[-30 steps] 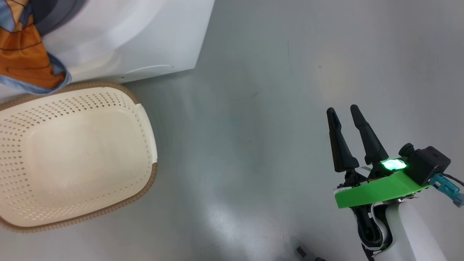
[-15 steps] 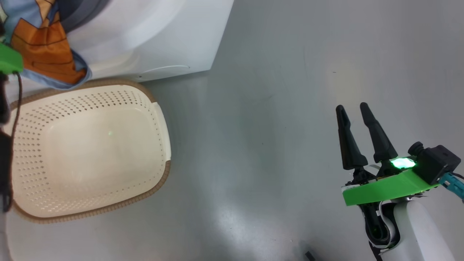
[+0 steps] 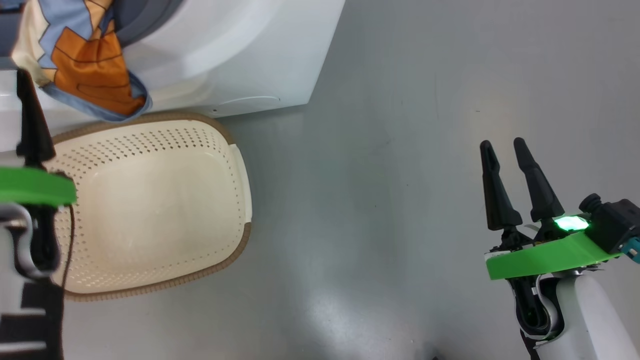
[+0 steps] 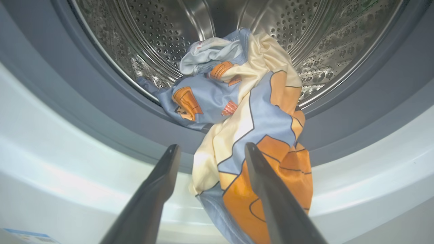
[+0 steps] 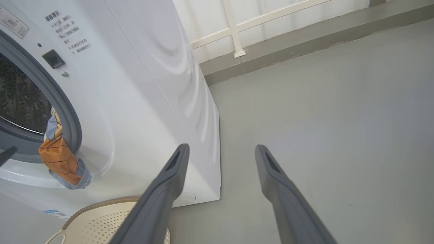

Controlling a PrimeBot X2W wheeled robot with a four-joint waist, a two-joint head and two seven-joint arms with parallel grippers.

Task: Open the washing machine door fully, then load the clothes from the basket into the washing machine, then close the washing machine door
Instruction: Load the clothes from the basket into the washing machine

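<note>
Seeing clothes [image 4: 251, 135] draped half out of the washing machine [image 5: 135, 101], basket [image 3: 240, 250] empty at its foot. Hovering left pincer [image 4: 212, 146] wide before the dangling tail, right pincer [image 3: 502, 141] wide, well aside. Gripping low, shoving deep, avoiding a pinch at the rubber ring [image 4: 84, 112].

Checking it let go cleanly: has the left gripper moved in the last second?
Yes. Judged against the basket, the left gripper has drawn back down the head view, away from the washing machine and toward the robot.
</note>
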